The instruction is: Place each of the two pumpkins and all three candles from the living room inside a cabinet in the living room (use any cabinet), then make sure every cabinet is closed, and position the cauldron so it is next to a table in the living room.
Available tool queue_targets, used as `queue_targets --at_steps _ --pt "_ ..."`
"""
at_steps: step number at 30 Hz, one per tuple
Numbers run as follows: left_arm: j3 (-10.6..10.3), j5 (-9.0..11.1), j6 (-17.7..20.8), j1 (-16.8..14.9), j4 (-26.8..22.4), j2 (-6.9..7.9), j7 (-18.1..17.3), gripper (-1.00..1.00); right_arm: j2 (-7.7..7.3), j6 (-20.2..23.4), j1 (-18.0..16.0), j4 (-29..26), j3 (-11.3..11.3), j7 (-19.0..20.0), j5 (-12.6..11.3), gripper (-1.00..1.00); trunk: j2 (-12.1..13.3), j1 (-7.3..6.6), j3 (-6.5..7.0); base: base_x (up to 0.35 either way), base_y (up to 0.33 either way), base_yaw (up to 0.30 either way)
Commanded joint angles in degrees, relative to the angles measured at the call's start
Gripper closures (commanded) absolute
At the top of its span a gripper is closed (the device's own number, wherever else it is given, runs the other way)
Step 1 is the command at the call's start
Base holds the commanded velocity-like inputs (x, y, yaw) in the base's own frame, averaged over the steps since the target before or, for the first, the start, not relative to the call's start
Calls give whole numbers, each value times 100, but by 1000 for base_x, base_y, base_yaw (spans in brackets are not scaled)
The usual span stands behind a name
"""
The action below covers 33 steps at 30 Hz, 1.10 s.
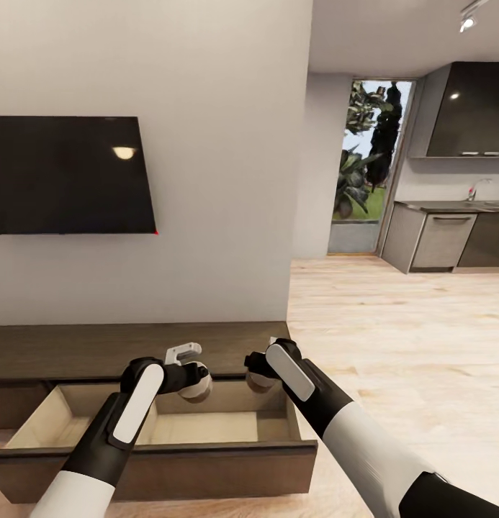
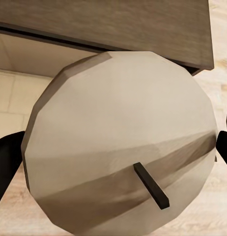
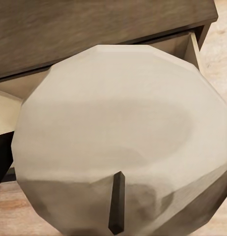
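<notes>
left hand (image 1: 194, 380) held a beige candle (image 2: 118, 147) above the cabinet (image 1: 98, 345)'s open drawer (image 1: 163, 432), right hand (image 1: 260, 374) gripped a second candle (image 3: 118, 142) over the same drawer, wicks facing the wrist cameras

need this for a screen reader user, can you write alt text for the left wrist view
A short beige-tan cylindrical candle with a small dark wick is seen close up from above, held between the left claw's dark fingers. Behind it are the dark-brown wooden cabinet and its open drawer's pale interior.

Both arms forward, left hand (image 1: 195, 380) and right hand (image 1: 258, 370) each clamped tight.
</notes>
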Motion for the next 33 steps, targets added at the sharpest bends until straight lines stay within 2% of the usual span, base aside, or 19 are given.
queue_targets --at_steps 1,8,33 --pt "-3 58 10 -4 -5 0 61 100 -2 9 -6 -6 12 -46 -37 100 -4 0 -6 2 0 0" --pt "21 65 10 -4 -14 2 61 100 -2 9 -6 -6 12 -46 -35 100 -4 0 -6 0 0 0" --pt "23 65 -39 -4 2 2 61 100 -20 -47 -6 -111 34 4 41 100 -1006 549 -455 0 0 0"
